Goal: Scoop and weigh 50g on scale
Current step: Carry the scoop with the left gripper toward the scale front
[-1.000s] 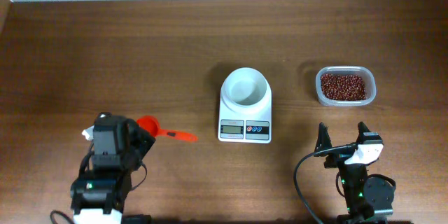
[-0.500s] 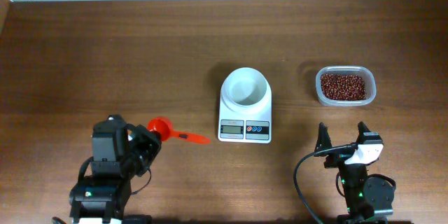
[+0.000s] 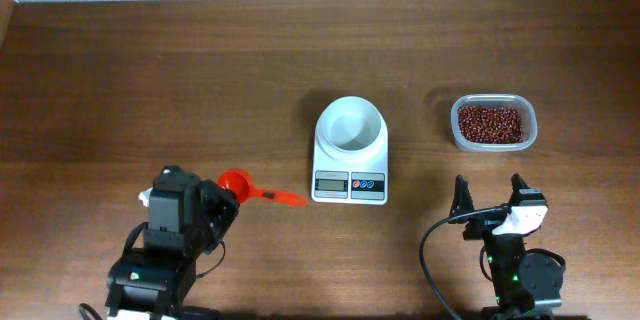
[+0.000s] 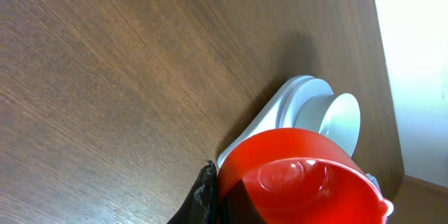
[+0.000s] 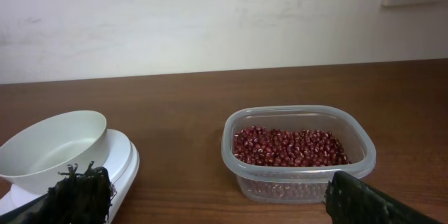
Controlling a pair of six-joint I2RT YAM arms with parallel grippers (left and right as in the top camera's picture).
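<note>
Left claw (image 3: 220,203): clenched on the red scoop (image 3: 238,183), near and left. The scoop looks empty.
Right claw (image 3: 490,200): spread wide, holding nothing, near and right.
Scale (image 3: 349,188): in the middle of the table (image 3: 120,70). Its white bowl (image 3: 350,125) has nothing in it.
Beans: all in the clear tub (image 3: 492,123), right of the scale.
Done: I think only the scoop pickup.
Left to do: scoop beans and tip them into the bowl.
Writing: I can read none. The scale's screen is too small.
</note>
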